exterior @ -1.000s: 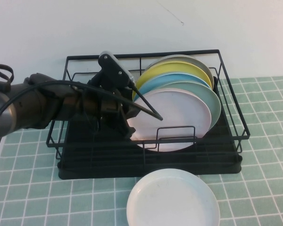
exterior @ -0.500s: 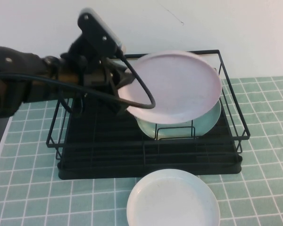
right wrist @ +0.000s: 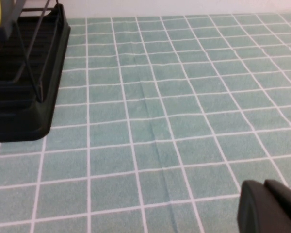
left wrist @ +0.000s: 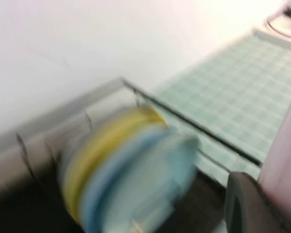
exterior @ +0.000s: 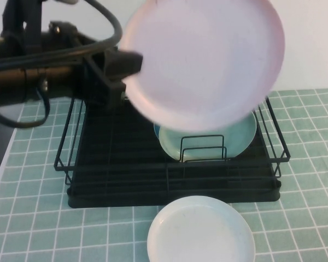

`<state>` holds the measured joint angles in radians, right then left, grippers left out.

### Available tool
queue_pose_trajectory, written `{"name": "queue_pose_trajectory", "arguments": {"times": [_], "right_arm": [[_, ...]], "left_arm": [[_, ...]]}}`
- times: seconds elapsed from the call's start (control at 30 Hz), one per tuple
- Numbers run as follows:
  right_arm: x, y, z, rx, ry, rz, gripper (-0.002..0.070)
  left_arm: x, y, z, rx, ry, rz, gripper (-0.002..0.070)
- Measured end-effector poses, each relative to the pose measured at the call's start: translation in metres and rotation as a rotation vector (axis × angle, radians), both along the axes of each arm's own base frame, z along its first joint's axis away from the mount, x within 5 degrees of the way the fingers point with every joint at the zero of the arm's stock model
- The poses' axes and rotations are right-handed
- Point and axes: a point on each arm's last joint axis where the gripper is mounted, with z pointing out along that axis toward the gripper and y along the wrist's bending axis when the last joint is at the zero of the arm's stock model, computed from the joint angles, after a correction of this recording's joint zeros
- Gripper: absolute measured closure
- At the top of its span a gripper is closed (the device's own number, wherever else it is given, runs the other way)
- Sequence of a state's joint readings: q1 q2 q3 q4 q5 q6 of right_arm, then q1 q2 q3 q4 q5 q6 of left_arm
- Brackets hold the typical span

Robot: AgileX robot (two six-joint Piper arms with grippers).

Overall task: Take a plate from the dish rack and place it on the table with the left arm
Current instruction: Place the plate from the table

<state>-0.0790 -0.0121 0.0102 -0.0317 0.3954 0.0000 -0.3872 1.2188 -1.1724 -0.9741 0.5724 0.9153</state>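
The pale pink-lilac plate [exterior: 202,60] hangs in the air above the black wire dish rack [exterior: 120,164], its face toward the high camera. My left gripper [exterior: 128,63] is shut on the plate's left rim, well above the rack. In the left wrist view one dark finger [left wrist: 242,204] presses against the pink plate [left wrist: 286,160]. My right gripper [right wrist: 269,206] is shut and empty, low over the green tiled table [right wrist: 150,121], to the right of the rack [right wrist: 19,97]. It does not show in the high view.
A pale green-blue plate [exterior: 208,139] still stands in the rack, with yellow and blue plates [left wrist: 126,165] behind it. A white plate [exterior: 199,232] lies on the tiled table [exterior: 33,229] just in front of the rack.
My left gripper has pulled the pink plate up out of the rack and raised it higher, closer to the camera. The other plates stay in the rack.
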Motion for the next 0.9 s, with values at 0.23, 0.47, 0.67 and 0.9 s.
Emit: {"name": "queue_pose_trajectory", "arguments": {"times": [0.23,0.47,0.67,0.9], "right_arm": [[0.000,0.000,0.000,0.000,0.000,0.000,0.0678],[0.000,0.000,0.000,0.000,0.000,0.000,0.0678],[0.000,0.000,0.000,0.000,0.000,0.000,0.0678],[0.000,0.000,0.000,0.000,0.000,0.000,0.0678]], "left_arm": [[-0.015,0.001,-0.037,0.149,0.443,-0.056,0.0625],[-0.007,-0.005,-0.085,0.225,0.748,-0.055,0.0625],[0.002,-0.010,-0.142,0.236,0.941,-0.019,0.0625],[0.020,-0.018,-0.188,0.168,1.025,0.048,0.0625]]}}
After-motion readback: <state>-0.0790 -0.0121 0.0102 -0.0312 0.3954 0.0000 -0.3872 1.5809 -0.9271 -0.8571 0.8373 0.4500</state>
